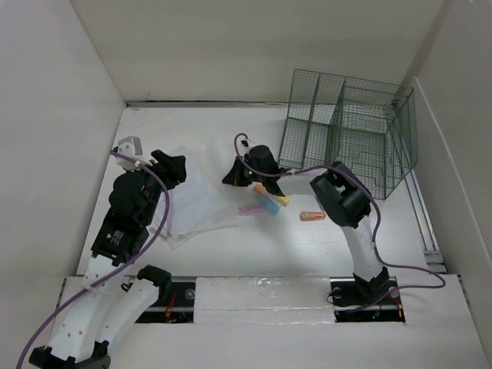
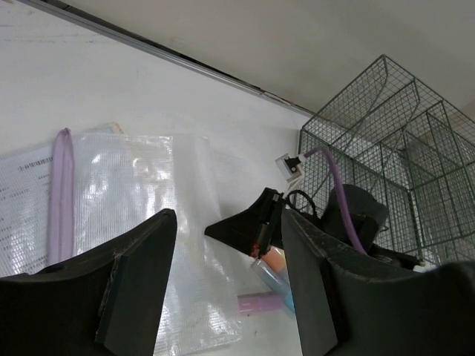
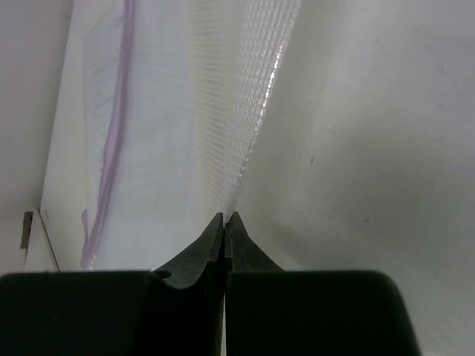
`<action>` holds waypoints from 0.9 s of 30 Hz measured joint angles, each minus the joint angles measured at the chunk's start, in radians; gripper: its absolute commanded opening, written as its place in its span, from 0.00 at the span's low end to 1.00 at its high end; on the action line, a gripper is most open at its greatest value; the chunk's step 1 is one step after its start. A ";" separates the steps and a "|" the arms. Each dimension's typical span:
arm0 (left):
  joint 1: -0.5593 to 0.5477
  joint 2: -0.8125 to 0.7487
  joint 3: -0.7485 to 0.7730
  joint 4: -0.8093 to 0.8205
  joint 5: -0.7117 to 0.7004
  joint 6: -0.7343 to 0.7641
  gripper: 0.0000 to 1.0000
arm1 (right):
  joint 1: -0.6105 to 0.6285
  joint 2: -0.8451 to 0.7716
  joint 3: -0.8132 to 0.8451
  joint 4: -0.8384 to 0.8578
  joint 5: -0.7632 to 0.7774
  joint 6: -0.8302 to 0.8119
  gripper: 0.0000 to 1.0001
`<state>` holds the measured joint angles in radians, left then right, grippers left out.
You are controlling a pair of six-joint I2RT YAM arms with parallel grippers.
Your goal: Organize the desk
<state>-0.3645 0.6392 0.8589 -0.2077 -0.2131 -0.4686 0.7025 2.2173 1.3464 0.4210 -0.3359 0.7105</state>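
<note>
On the white desk [image 1: 231, 254] lies a clear mesh zip pouch [image 1: 192, 201] with a purple zipper, on top of printed papers [image 2: 22, 200]. My right gripper [image 1: 228, 179] is shut, its tips [image 3: 225, 217] pinching the pouch's right edge [image 3: 245, 148]. My left gripper [image 1: 175, 165] is open and empty above the pouch's left part; its wrist view looks between its fingers [image 2: 141, 282] at the pouch [image 2: 148, 178] and the right gripper [image 2: 223, 228]. Pink [image 1: 251, 209], blue [image 1: 271, 206], yellow [image 1: 270, 192] and orange [image 1: 312, 216] markers lie just right of the pouch.
A dark green wire-mesh rack [image 1: 350, 131] stands at the back right, also in the left wrist view [image 2: 393, 141]. White wall panels [image 1: 54, 115] close in the desk on three sides. The right arm's purple cable loops above the markers.
</note>
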 measured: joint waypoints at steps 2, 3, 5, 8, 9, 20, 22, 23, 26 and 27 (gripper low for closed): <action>0.000 0.000 0.000 0.000 0.002 0.000 0.54 | 0.005 -0.050 -0.004 -0.034 0.015 -0.026 0.00; 0.000 0.000 0.000 0.000 0.003 0.000 0.54 | 0.010 -0.084 -0.005 -0.056 0.025 -0.045 0.00; 0.000 -0.004 0.000 0.000 0.006 0.000 0.54 | 0.022 -0.172 -0.005 -0.100 0.047 -0.087 0.00; 0.000 -0.014 0.000 0.001 0.016 0.000 0.54 | 0.040 -0.338 0.002 -0.155 0.075 -0.155 0.00; 0.000 -0.019 0.000 0.001 0.020 0.000 0.54 | 0.044 -0.400 0.003 -0.176 0.082 -0.178 0.00; 0.000 -0.100 0.000 0.011 0.077 -0.002 0.54 | -0.108 -0.921 0.187 -0.482 0.252 -0.379 0.00; -0.001 -0.110 0.000 0.014 0.082 -0.002 0.55 | -0.206 -0.965 0.236 -0.539 0.241 -0.398 0.00; -0.001 -0.115 0.000 0.016 0.081 -0.002 0.55 | -0.267 -0.982 0.261 -0.566 0.227 -0.402 0.00; -0.012 -0.125 0.000 0.016 0.078 -0.002 0.55 | -0.465 -0.996 0.337 -0.655 0.138 -0.404 0.00; -0.018 -0.127 0.000 0.016 0.077 -0.002 0.55 | -0.526 -0.996 0.358 -0.656 0.136 -0.404 0.00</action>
<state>-0.3824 0.5121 0.8589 -0.1913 -0.1356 -0.4706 0.1764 1.2213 1.7042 -0.2348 -0.1997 0.3069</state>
